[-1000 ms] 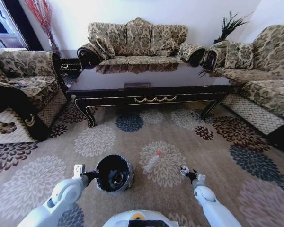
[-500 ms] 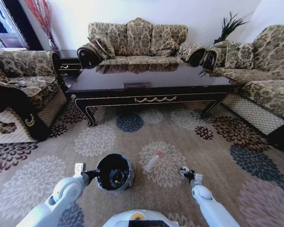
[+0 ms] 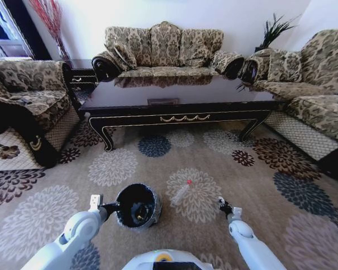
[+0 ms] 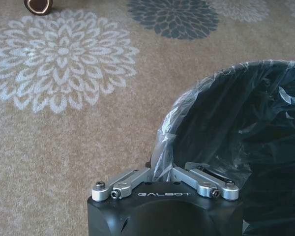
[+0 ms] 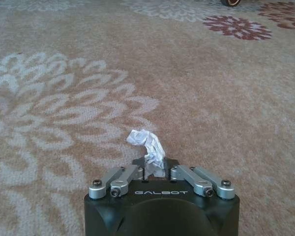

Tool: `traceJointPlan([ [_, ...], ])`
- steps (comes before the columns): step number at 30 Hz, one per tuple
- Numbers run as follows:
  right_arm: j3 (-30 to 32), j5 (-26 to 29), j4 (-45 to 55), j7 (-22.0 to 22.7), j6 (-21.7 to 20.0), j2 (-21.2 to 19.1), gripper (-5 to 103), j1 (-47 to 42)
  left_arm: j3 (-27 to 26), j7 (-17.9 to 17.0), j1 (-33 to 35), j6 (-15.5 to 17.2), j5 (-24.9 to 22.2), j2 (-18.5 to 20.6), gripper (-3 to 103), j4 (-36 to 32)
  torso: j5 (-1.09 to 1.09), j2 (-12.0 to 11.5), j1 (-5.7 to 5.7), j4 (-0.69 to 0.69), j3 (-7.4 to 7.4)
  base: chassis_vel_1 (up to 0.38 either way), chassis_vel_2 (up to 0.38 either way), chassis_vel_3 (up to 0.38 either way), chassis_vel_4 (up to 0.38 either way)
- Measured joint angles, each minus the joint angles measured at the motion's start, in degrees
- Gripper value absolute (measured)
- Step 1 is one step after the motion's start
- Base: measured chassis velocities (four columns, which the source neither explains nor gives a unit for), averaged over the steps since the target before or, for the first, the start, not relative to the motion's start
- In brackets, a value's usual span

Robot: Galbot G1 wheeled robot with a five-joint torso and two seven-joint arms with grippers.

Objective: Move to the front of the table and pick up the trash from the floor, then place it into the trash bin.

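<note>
The crumpled white paper [image 5: 147,145] sits pinched in my right hand [image 5: 155,172], its fingers pressed in on the lower end of the wad so the rest sticks out ahead of the tips. In the head view that right hand [image 3: 222,206] is low over the floor [image 3: 259,185], on the robot's right, well apart from the trash bin [image 3: 137,206]. I judge the paper is still lying on the carpet rather than lifted clear of it, though the wrist view does not settle that.

My left hand [image 4: 162,178] is clamped on the bin's near rim, fingers closed over the edge and the thin plastic liner [image 4: 187,103] bunched there. Holding the rim this way keeps the light bin steady and its mouth open toward me, so a drop from the other side has a fixed target. Something small and pale already lies inside the bin; I cannot tell what.

Between bin and right hand, the clear plastic bottle [image 3: 181,193] with its red cap lies on a pale flower medallion, untouched. Beyond it stands the table [image 3: 180,104], long and dark, square in front of me.
</note>
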Motion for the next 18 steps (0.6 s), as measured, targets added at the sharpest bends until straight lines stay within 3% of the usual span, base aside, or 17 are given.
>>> traceJointPlan([
  [5, 0.5, 0.1, 2.1, 0.0, -0.2, -0.4, 2, -1.0, 0.3, 0.0, -0.1, 0.0, 0.1, -0.1, 0, -0.1, 0.0, 0.0, 0.0, 0.0, 0.0, 0.0, 0.0, 0.0, 0.0],
  [10, 1.3, 0.2, 7.0, -0.2, -0.2, -1.8, 0, -3.5, 0.6, 0.0, -0.5, 0.0, 0.1, -0.1, 0, -0.1, 0.0, 0.0, 0.0, -0.01, 0.0, 0.0, 0.0, 0.0, 0.0],
  [18, 3.2, -1.5, 22.9, -0.8, -0.3, -4.8, 0, -10.5, 2.0, -0.1, -2.1, 0.1, 0.0, 0.1, 0, 0.4, 0.0, 0.0, 0.0, 0.0, 0.0, 0.0, 0.0, 0.0, 0.0],
])
